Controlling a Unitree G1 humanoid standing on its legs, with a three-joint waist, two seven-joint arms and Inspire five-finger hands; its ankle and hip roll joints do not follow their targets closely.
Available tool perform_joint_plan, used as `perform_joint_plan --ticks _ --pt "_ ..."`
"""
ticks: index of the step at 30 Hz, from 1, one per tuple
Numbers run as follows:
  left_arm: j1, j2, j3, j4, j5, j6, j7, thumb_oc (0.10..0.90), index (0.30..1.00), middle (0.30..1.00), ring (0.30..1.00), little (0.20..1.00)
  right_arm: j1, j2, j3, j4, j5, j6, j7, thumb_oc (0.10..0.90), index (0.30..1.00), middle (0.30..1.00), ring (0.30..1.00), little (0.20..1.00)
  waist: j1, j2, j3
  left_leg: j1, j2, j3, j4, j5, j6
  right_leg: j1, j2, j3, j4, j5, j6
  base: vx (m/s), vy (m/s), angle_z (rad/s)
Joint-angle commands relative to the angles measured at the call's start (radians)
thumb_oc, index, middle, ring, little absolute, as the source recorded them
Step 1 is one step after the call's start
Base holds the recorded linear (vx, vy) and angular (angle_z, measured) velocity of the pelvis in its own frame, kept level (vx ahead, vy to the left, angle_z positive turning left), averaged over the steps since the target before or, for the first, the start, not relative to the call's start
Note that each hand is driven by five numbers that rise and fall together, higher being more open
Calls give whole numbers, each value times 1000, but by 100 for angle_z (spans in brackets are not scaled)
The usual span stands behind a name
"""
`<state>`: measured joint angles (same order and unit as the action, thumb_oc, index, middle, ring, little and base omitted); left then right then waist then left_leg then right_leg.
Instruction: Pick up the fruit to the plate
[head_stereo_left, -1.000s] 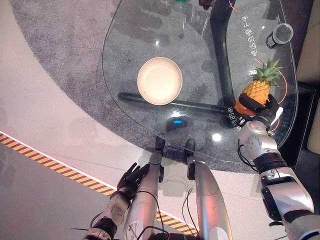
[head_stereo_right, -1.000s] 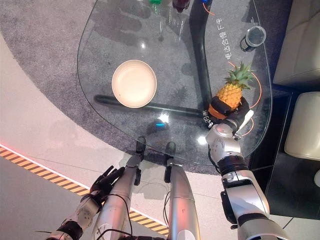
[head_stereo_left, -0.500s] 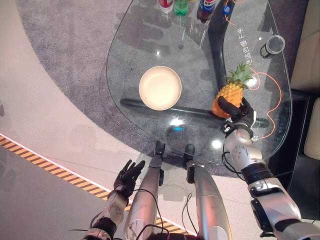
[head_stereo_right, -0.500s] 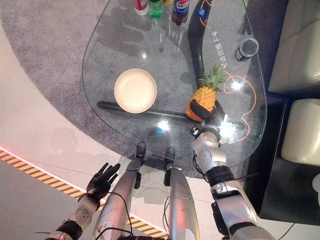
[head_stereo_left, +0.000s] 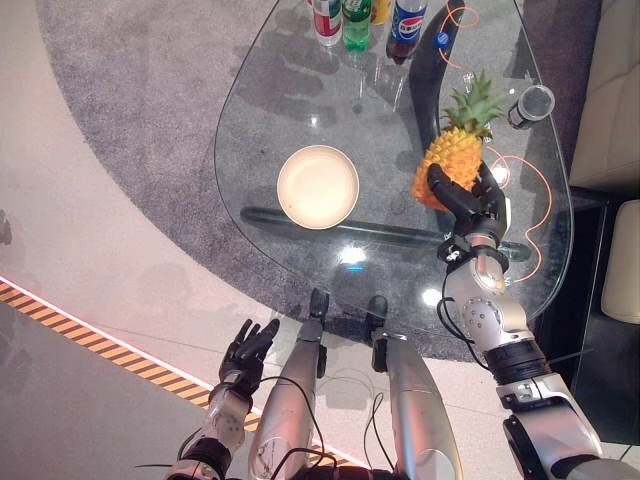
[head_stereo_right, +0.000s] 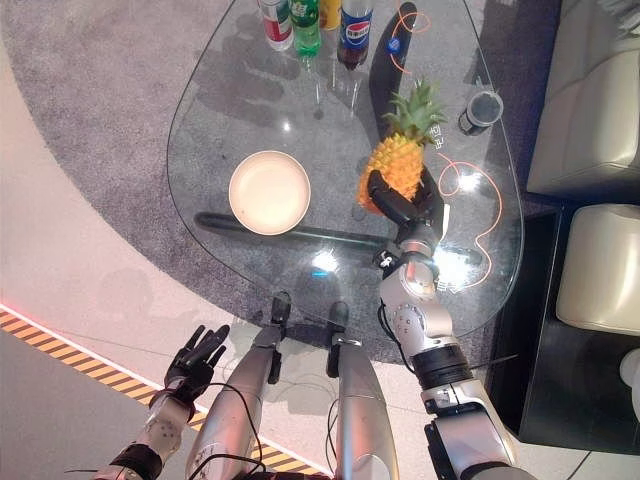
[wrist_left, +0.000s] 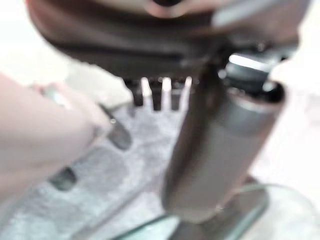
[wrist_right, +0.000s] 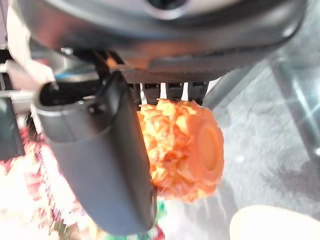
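Note:
My right hand (head_stereo_left: 470, 205) is shut on a pineapple (head_stereo_left: 447, 165), orange-yellow with a green crown, held above the glass table (head_stereo_left: 300, 90) right of the middle. The right wrist view shows the pineapple's orange base (wrist_right: 185, 150) beside my thumb (wrist_right: 107, 165). A round cream plate (head_stereo_left: 318, 186) lies on the glass to the left of the fruit, some way apart from it. My left hand (head_stereo_left: 245, 350) hangs low over the floor at the lower left with its fingers spread, holding nothing.
Several drink bottles (head_stereo_left: 358, 18) stand at the table's far edge. A dark cup (head_stereo_left: 531, 104) sits at the far right of the glass, near an orange cable loop (head_stereo_left: 530, 200). Cream sofa cushions (head_stereo_right: 595, 280) border the right side.
My right hand has lifted the pineapple and carried it leftward and farther over the table, closer to the plate. The camera has shifted too. The left hand stays low.

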<state>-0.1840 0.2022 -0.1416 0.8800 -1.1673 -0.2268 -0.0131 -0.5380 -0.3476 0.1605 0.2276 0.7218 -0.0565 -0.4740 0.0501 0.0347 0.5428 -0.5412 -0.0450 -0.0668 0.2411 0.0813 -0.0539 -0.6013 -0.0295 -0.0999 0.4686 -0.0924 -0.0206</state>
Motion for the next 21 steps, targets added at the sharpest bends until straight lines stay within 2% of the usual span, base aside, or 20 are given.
perform_joint_plan --ticks 1,3,7,9,13,15,18,21 --pt "89 34 77 -80 -50 -118 12 800 900 900 900 900 -17 -4 -13 -248 -110 -113 183 100 300 300 300 200 -26 -10 -23 19 -43 5 124 -100 29 108 22 25 -124 35 18 0 0 0" --pt "82 45 114 -112 -73 -172 16 800 900 900 900 900 -5 -9 5 -264 -148 -106 259 100 300 300 300 200 -27 -9 -23 28 -42 3 122 -97 26 115 23 24 -120 31 18 0 0 0" --pt "50 74 171 -199 -81 -220 40 800 900 900 900 900 8 -32 40 -279 -172 -103 328 100 300 300 300 200 -26 -10 -23 35 -40 3 132 -96 20 128 23 19 -111 22 18 -3 -13 1" --pt "24 82 197 -299 -56 -300 40 800 900 900 900 900 29 -41 67 -308 -208 -96 393 100 300 300 300 200 -22 -14 -23 40 -40 -1 145 -105 17 142 26 16 -105 12 19 -15 -61 1" --pt "-1 85 194 -391 -13 -360 3 800 900 900 900 900 24 -52 101 -329 -229 -101 443 100 300 300 300 200 -15 -21 -23 30 -38 -5 148 -96 16 139 27 9 -104 18 20 -31 -49 2" --pt "-12 88 182 -445 22 -370 -7 800 900 900 900 900 19 -58 115 -339 -243 -102 463 100 300 300 300 200 -12 -25 -23 27 -38 -6 150 -95 16 139 28 7 -105 19 20 -32 -48 0" --pt "-25 96 151 -545 60 -351 -44 800 900 900 900 900 11 -72 130 -353 -257 -100 504 100 300 300 300 200 -7 -29 -23 29 -38 -7 145 -93 16 145 29 4 -111 21 21 -32 -32 1" --pt "-27 113 119 -636 127 -330 -36 800 900 900 900 900 8 -85 133 -364 -257 -94 536 100 300 300 300 200 -3 -30 -23 30 -40 -7 141 -90 17 146 30 2 -113 24 23 0 0 0"
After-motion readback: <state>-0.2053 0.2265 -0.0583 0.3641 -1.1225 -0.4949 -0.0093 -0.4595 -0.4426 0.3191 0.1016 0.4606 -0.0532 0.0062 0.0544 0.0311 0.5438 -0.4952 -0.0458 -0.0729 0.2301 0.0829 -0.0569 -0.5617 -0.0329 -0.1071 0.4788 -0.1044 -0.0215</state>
